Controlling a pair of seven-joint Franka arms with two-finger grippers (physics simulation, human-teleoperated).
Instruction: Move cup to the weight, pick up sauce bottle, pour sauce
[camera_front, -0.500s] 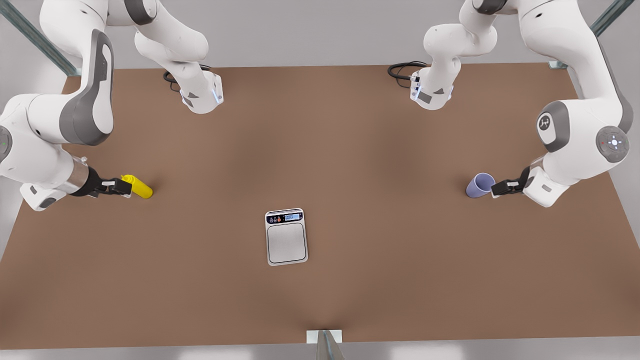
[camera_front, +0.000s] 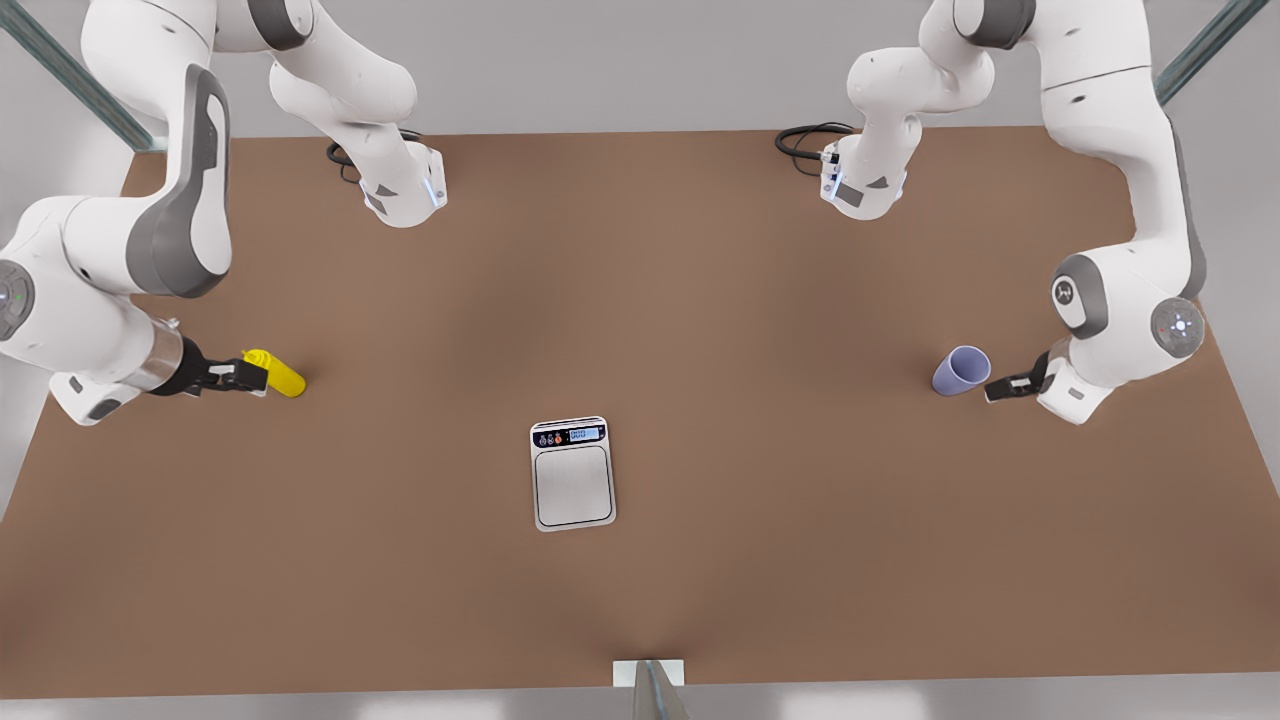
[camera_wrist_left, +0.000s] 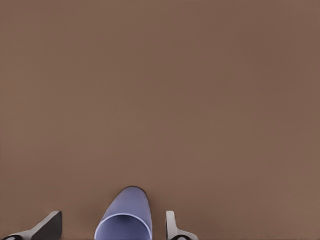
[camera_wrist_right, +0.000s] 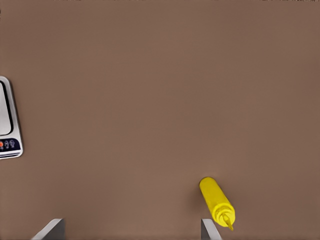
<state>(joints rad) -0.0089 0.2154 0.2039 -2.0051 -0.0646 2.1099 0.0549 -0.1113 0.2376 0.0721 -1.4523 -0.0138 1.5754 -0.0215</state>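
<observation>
The lavender-blue cup (camera_front: 961, 371) stands at the front view's right, mouth toward the cameras. My left gripper (camera_front: 1000, 386) is open just beside it; in the left wrist view the cup (camera_wrist_left: 125, 220) sits between the two spread fingers (camera_wrist_left: 172, 227), apart from both. The yellow sauce bottle (camera_front: 275, 372) is at the front view's left, with my open right gripper (camera_front: 243, 377) right by it. In the right wrist view the bottle (camera_wrist_right: 216, 201) is close beside one finger (camera_wrist_right: 207, 229), not between the two. The silver weight (camera_front: 573, 474) lies in the table's middle, nothing on it.
The brown table (camera_front: 700, 300) stretches wide between the two arms. Both arm bases (camera_front: 405, 190) and black cables (camera_front: 805, 140) are at the far edge. An edge of the weight (camera_wrist_right: 7, 120) shows in the right wrist view.
Both arms have shifted posture, and the wrist by the cup has dropped lower and drawn slightly back. The cup, bottle and weight have not moved.
</observation>
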